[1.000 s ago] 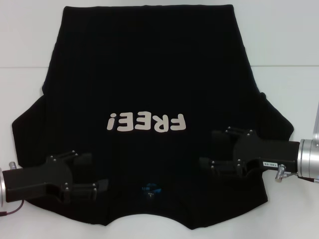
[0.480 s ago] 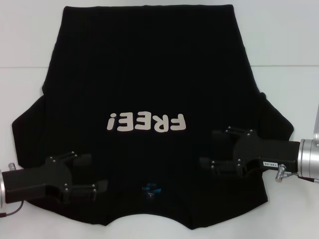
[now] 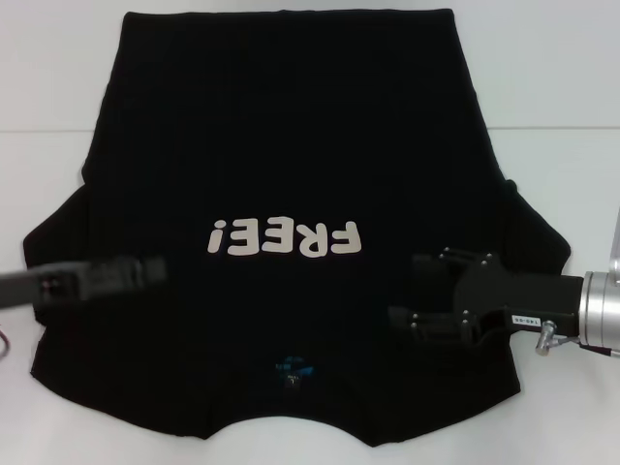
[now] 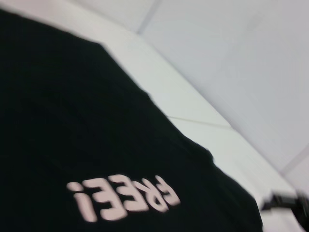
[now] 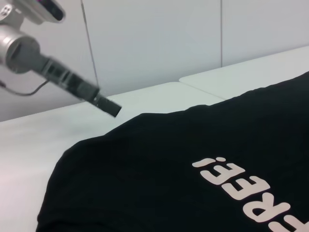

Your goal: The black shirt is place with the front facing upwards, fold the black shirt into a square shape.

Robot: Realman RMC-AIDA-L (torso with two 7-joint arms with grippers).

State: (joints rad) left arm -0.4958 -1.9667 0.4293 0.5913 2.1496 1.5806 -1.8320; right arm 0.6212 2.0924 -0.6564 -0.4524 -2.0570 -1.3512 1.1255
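Observation:
The black shirt (image 3: 291, 126) lies flat on the white table, front up. Its white "FREE!" lettering (image 3: 286, 237) and blue neck label (image 3: 294, 368) are toward me. It also shows in the left wrist view (image 4: 72, 145) and the right wrist view (image 5: 169, 183). My left gripper (image 3: 155, 268) is blurred in motion over the shirt's left sleeve area. It also shows in the right wrist view (image 5: 113, 110), above the table beyond the shirt's edge. My right gripper (image 3: 405, 289) is open and empty, low over the shirt's right shoulder area.
The white table (image 3: 562, 77) shows bare surface on both sides of the shirt and beyond its hem, with a seam line across it. A white wall stands behind the table in the wrist views.
My left gripper has swung up and away from the collar side toward the left sleeve, turning as it went. The right gripper and the shirt have not moved.

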